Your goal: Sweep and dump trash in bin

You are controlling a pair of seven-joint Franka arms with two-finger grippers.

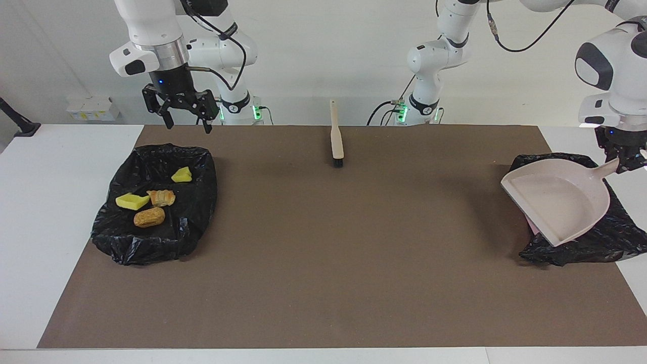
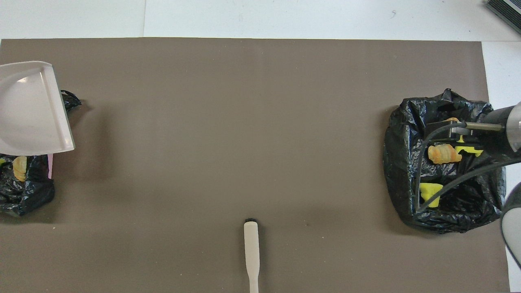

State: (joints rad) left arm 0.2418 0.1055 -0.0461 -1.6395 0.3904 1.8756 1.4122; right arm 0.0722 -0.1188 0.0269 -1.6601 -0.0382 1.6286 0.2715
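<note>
four pieces of trash lay in the black bag-lined bin (image 1: 151, 237) at the right arm's end of the table: two bright yellow sponge chunks (image 1: 132, 201) (image 1: 182, 175) and two tan-brown bread-like lumps (image 1: 149, 217) (image 1: 162, 197). in the other black-lined bin (image 1: 581, 242), at the left arm's end, one tan lump (image 2: 19, 168) showed from overhead. the beige dustpan (image 1: 561, 199) was held tilted over that bin, covering most of it.
</note>
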